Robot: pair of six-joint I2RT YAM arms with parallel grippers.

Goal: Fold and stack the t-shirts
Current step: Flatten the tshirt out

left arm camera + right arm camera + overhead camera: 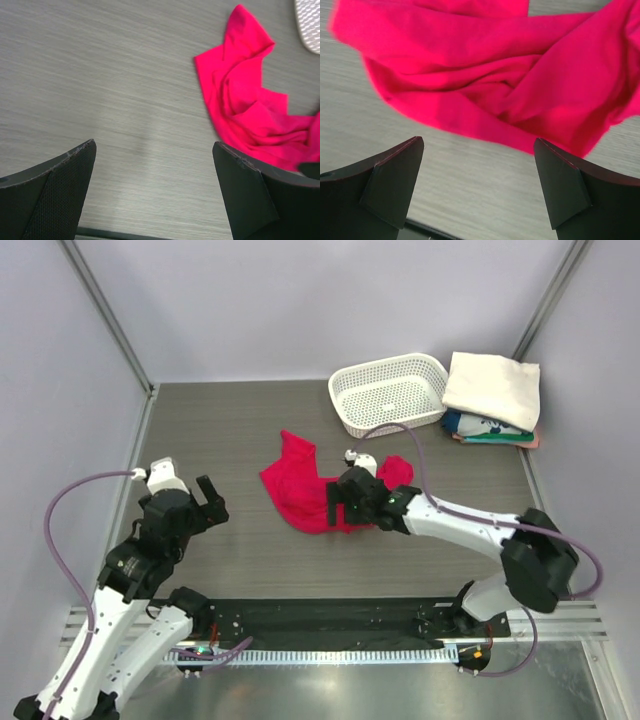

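Note:
A crumpled crimson-red t-shirt [298, 485] lies in a heap mid-table. My right gripper [333, 505] hovers open at its near right edge; in the right wrist view the red cloth [495, 75] lies just beyond the gripper [477, 167], with only bare table between the fingers. My left gripper [214, 500] stands open to the left of the shirt, apart from it. The left wrist view shows the red shirt [250, 110] ahead and to the right of the empty gripper [155, 172]. At the back right, a cream-white t-shirt [492, 385] tops a folded stack with a teal-printed t-shirt [484, 428] below it.
A white perforated basket [390, 390] stands at the back, left of the folded stack; its corner [310, 25] shows in the left wrist view. Grey walls close off the left, back and right. A black strip [320, 618] runs along the near edge between the arm bases.

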